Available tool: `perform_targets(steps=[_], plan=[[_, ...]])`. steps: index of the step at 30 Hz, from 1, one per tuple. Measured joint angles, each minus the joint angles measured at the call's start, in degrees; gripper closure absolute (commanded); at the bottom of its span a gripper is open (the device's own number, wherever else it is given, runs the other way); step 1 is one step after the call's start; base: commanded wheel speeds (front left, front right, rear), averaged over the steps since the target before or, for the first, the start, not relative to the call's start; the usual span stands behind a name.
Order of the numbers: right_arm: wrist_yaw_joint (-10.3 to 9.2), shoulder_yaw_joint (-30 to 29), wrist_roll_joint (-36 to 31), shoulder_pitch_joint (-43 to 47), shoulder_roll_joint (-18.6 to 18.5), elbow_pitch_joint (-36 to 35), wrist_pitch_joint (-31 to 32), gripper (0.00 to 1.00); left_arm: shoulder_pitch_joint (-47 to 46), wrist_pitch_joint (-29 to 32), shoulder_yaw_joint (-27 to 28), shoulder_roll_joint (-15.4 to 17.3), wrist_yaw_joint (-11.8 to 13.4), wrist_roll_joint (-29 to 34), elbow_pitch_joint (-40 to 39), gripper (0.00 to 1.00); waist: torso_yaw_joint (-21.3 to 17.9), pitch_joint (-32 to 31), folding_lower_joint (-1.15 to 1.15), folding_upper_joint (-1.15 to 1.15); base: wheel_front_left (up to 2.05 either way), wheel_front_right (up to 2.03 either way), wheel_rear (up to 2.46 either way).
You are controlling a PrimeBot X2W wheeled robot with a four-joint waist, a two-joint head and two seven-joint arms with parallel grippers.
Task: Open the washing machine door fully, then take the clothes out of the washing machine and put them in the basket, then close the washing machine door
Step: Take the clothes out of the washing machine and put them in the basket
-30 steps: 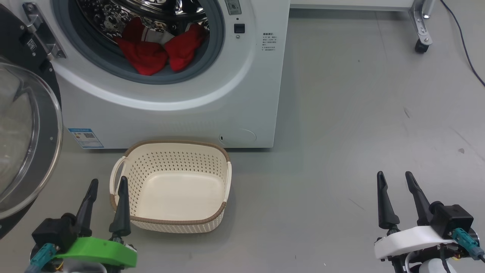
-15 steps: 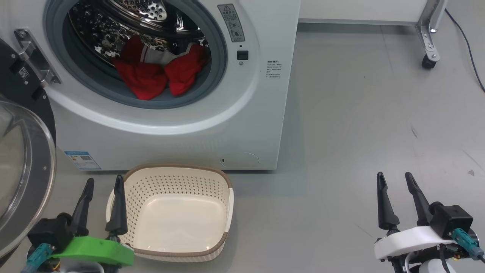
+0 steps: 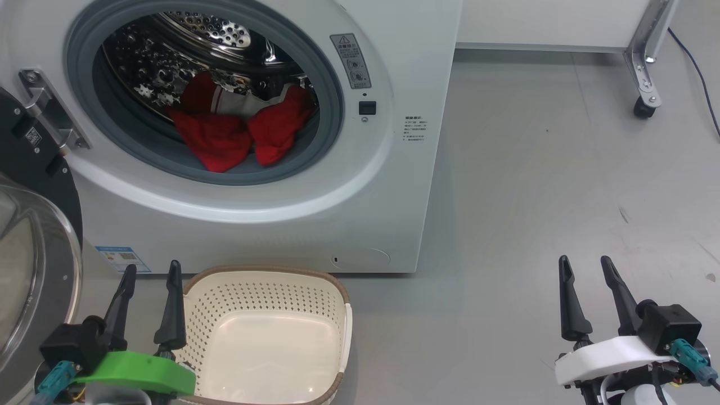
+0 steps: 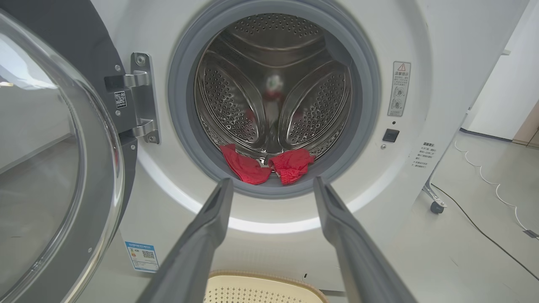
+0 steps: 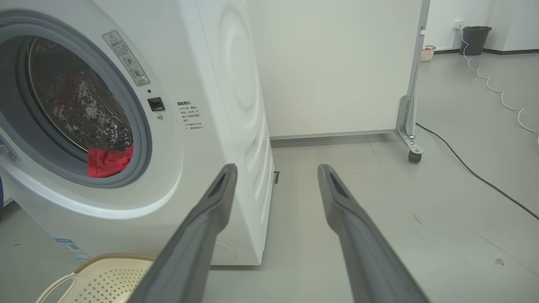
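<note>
Clothes [image 3: 225,140] at washer [image 3: 394,197] mouth, door [image 3: 34,292] open L, basket [image 3: 253,295] in front

A lab or test hall, not a home: the washing machine [image 5: 210,105] stands free on a bare grey floor [image 5: 379,202], left of the right claw [image 5: 276,168]. Beyond that claw a white partition [image 5: 337,63] stands on a castor [image 5: 414,157], with loose cables [image 5: 463,165] trailing to its right.

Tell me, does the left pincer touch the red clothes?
Apart. The head view shows the left pincer low beside the basket, the clothes up in the washing machine, its white front between them.
</note>
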Motion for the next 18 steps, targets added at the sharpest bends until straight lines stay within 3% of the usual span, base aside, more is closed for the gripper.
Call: perform_targets(steps=[18], plan=[[0.0,0.1,0.0,0.0,0.0,0.2,0.0,0.0,0.0,0.0,-1.4,0.1,0.0,0.8,0.0,0.0,-0.2,0.2,0.0,0.0,0.13,-0.14,0.01]])
